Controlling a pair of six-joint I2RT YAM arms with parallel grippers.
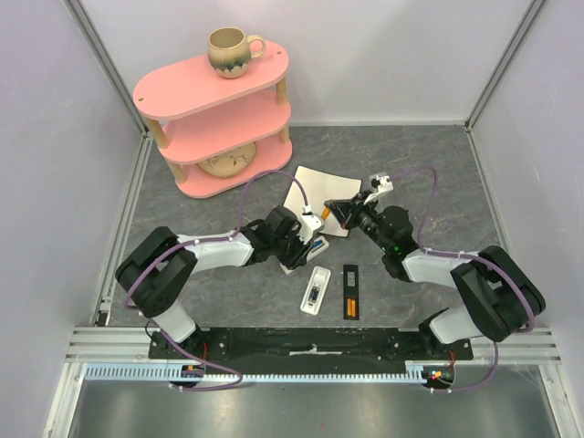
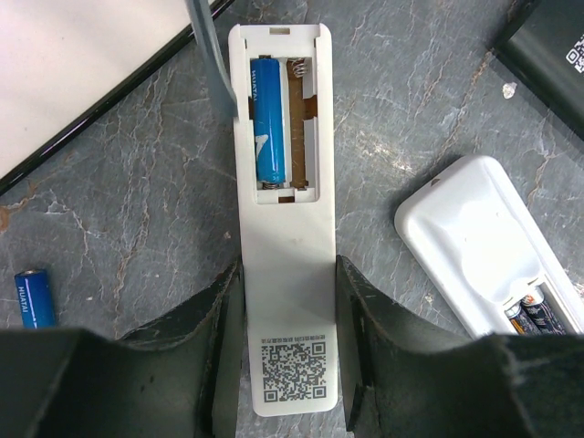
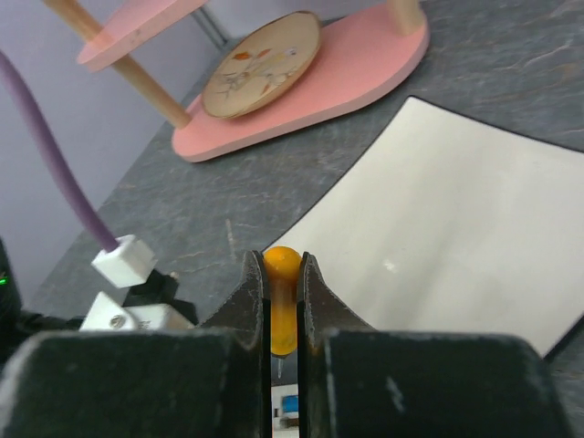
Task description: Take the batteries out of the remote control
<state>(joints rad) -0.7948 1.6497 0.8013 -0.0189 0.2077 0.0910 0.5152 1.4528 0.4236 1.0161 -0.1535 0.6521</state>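
My left gripper [image 2: 290, 306] is shut on the lower end of a white remote [image 2: 285, 237] lying back-up on the table. Its battery bay is open. One blue battery [image 2: 268, 119] sits in the left slot and the right slot is empty. A second blue battery [image 2: 32, 297] lies loose on the table to the left. My right gripper [image 3: 283, 274] is shut on an orange-handled screwdriver [image 3: 283, 310]. Its metal shaft [image 2: 210, 64] reaches down beside the bay's upper left edge. From above, only the left gripper is over this remote.
Another white remote [image 1: 316, 290] and a black remote [image 1: 350, 292] holding orange batteries lie near the front. A white pad [image 1: 319, 193] lies behind the grippers. A pink shelf [image 1: 214, 91] with a mug [image 1: 233, 50] stands at the back left.
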